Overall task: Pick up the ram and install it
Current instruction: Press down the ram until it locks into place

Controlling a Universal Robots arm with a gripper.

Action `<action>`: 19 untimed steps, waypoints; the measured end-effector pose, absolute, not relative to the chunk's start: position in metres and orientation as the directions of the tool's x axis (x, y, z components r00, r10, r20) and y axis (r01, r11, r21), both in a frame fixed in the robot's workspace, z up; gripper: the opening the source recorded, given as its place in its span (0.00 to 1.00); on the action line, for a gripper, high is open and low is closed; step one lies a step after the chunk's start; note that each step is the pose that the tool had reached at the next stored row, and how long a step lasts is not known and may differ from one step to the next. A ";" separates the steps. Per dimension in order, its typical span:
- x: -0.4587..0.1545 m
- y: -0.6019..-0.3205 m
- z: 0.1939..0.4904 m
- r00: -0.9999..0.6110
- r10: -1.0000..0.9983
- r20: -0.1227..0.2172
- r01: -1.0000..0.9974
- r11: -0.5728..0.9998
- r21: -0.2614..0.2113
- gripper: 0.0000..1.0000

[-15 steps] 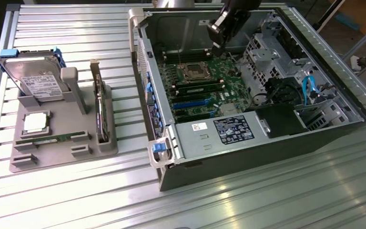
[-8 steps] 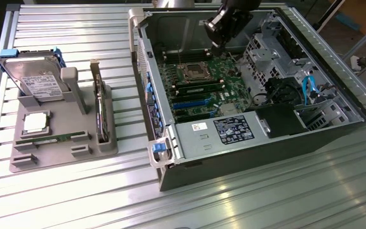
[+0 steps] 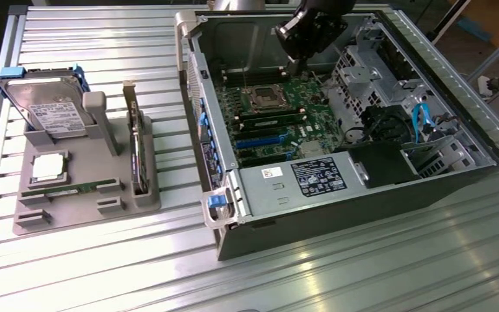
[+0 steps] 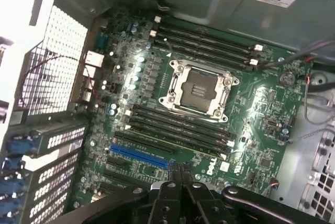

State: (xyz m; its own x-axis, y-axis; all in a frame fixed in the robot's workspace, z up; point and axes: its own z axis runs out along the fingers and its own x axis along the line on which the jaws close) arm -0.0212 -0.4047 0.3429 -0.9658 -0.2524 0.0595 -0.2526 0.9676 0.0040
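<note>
The tool, fingers pinched together and holding nothing, hangs over the motherboard while the ram lies in its tray, uninstalled

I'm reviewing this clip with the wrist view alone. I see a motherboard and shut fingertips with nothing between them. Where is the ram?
Observer: The ram lies in a grey holder on the table, to the exterior view's left of the computer case.
Operator: What else is in that holder?
Observer: A hard drive stands at its far end, a square processor chip lies flat, and an expansion card stands on edge.
Operator: Where is the gripper relative to that?
Observer: The gripper hangs inside the open case over the motherboard, well apart from the holder.
</note>
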 end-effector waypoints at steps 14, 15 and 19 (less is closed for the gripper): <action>-0.021 -0.405 0.342 -0.996 -0.082 0.021 -0.082 0.997 0.005 0.11; -0.021 -0.405 0.342 -0.997 -0.082 -0.002 -0.082 0.997 0.005 0.11; -0.021 -0.405 0.342 -0.999 -0.054 -0.004 -0.054 0.999 0.006 0.11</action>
